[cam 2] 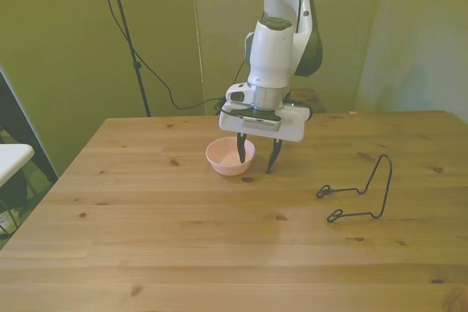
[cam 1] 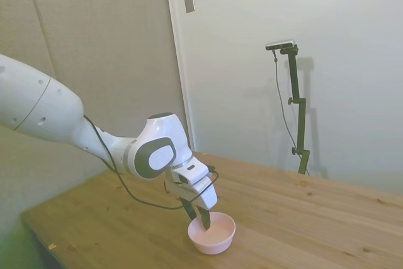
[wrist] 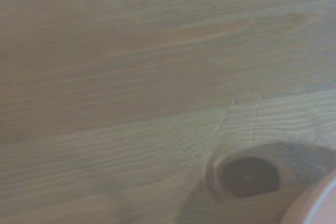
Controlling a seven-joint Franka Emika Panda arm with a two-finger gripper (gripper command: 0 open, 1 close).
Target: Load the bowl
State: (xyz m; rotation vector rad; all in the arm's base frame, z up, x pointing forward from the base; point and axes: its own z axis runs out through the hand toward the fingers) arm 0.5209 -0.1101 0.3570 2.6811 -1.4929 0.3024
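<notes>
Pale pink bowl point(cam 2: 230, 156) sits upright on the wooden table point(cam 2: 219, 239), toward the far side and a little to the front view's left of centre. Gripper point(cam 2: 256, 156) is low over it, fingers point(cam 2: 241, 153) parted much wider than the bowl's rim wall needs: one finger dips inside the bowl near its right wall, the other hangs outside, just beside that wall. They straddle the rim but I cannot tell whether either pad is touching it yet; nothing looks clamped. The side view agrees, showing a dark finger down in the bowl's mouth point(cam 1: 211, 232). The wrist view gives only blurred wood grain, a knot, and a sliver of pink rim point(wrist: 315, 208) at the corner. The thin black wire stand point(cam 2: 358, 193) lies well apart on the table to the front view's right, presumably the place the bowl is meant for. Risks from here, as I judge them: the bowl looks light and smooth, so a one-sided rim pinch may tip it or let it swing and slide out once lifted. If the fingers close off-centre, the outside finger could shove the bowl sideways across the table before the inner one meets the wall. Pressing lower could jam the inner tip on the bowl's floor and skid the whole thing. Carrying it to the stand, a tilted bowl may catch the wire and knock it over.
</notes>
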